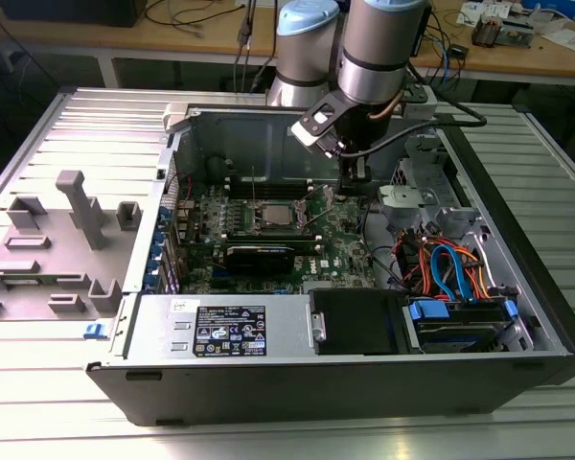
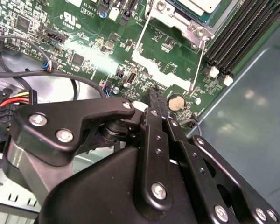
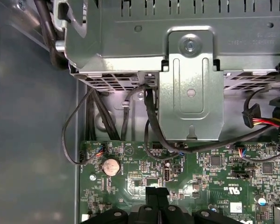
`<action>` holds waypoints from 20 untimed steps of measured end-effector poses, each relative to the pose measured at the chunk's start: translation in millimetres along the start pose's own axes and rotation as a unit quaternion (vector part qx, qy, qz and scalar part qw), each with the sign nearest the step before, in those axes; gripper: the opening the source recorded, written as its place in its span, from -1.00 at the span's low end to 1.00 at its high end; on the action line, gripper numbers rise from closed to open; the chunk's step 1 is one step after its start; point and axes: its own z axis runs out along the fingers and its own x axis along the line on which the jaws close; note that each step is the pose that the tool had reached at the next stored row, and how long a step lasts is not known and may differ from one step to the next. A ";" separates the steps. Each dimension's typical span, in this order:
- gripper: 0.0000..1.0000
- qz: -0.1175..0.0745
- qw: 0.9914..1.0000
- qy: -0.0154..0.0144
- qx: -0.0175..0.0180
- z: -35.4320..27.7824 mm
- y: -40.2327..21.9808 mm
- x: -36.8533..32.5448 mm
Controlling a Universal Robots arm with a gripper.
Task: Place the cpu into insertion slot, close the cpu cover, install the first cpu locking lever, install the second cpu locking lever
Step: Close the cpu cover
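Observation:
The cpu (image 1: 274, 213) sits in the insertion slot (image 1: 256, 228) on the green motherboard (image 1: 340, 240), its silvery top (image 2: 198, 3) showing in the second wrist view. The silver cpu cover (image 2: 177, 19) stands open beside it. Two thin wire locking levers (image 2: 139, 39) (image 2: 199, 65) stick out from the socket, unlatched. My gripper (image 1: 350, 190) hovers over the board to the exterior view's right of the socket, apart from it. Its black fingers meet at the tips (image 2: 152, 92) (image 3: 156, 190), shut on nothing.
Black memory slots (image 2: 242, 32) run beside the socket. A coin battery (image 3: 111, 166) lies near the fingertips. A metal drive bracket (image 3: 191, 88) and black cables (image 3: 149, 121) stand past the board's edge. A graphics card (image 1: 259, 255), power supply (image 1: 225, 331) and coloured cables (image 1: 446, 264) fill the case's front.

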 end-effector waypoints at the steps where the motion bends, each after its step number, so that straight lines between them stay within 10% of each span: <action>1: -0.79 -0.003 1.000 0.000 0.000 3.5 0.0 0.0; 4: -0.79 -0.009 1.000 0.001 0.005 9.4 -5.6 -0.2; 6: -0.79 -0.009 1.000 0.001 0.006 8.7 -20.1 -0.1; 20: -0.79 -0.009 1.000 0.003 0.006 7.8 -50.6 0.1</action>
